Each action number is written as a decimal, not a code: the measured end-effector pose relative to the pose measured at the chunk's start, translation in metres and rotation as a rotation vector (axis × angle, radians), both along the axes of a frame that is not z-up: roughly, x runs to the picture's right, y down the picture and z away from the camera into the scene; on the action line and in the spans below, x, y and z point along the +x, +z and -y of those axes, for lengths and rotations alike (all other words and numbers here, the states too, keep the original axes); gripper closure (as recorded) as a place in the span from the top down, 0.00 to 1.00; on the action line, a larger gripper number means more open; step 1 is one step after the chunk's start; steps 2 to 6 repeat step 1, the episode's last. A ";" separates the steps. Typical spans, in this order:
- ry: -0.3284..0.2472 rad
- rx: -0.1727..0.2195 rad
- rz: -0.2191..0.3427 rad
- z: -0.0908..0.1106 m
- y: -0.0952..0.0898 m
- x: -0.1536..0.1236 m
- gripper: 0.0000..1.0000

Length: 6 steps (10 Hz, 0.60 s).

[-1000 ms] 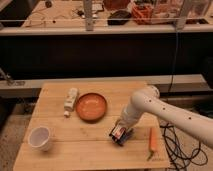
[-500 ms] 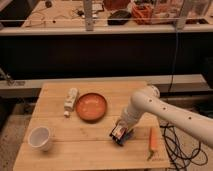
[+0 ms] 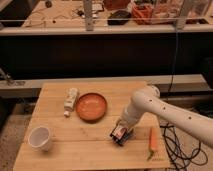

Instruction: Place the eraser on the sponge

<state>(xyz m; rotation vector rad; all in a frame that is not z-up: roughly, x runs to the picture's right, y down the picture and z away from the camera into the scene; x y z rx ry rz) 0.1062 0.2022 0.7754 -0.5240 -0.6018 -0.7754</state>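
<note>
camera view looked down from the front on a light wooden slatted table (image 3: 90,152). a white robot arm (image 3: 165,114) reached in from the right edge, bent at a rounded elbow near the table's back right corner, and sloped down and leftward to the table's right half. at its end the dark two-finger gripper (image 3: 121,136) sat low over the boards, just in front and to the right of a round terracotta-orange plate (image 3: 91,106). the gripper was partly open around the eraser (image 3: 118,132), a small flat black block with a red-and-white face, which sat tilted with that face turned toward the camera, at or just above the table surface. the light-blue sponge could not be made out; any of it under the gripper was hidden. to the left of the plate, a small white bottle (image 3: 71,100) lay on its side, close to the plate's rim but apart from it. near the front left corner stood a white cup (image 3: 40,137), upright, well apart from the rest. a slim orange stick (image 3: 153,139) with a greenish tip lay near the right edge, just right of the gripper and not touching it. black cables (image 3: 175,142) trailed on the floor to the right.
</note>
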 end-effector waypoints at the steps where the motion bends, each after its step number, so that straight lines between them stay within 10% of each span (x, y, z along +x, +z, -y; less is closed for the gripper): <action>1: 0.000 -0.001 -0.001 0.000 0.000 0.000 0.32; 6: 0.000 -0.001 -0.001 0.000 0.000 0.000 0.32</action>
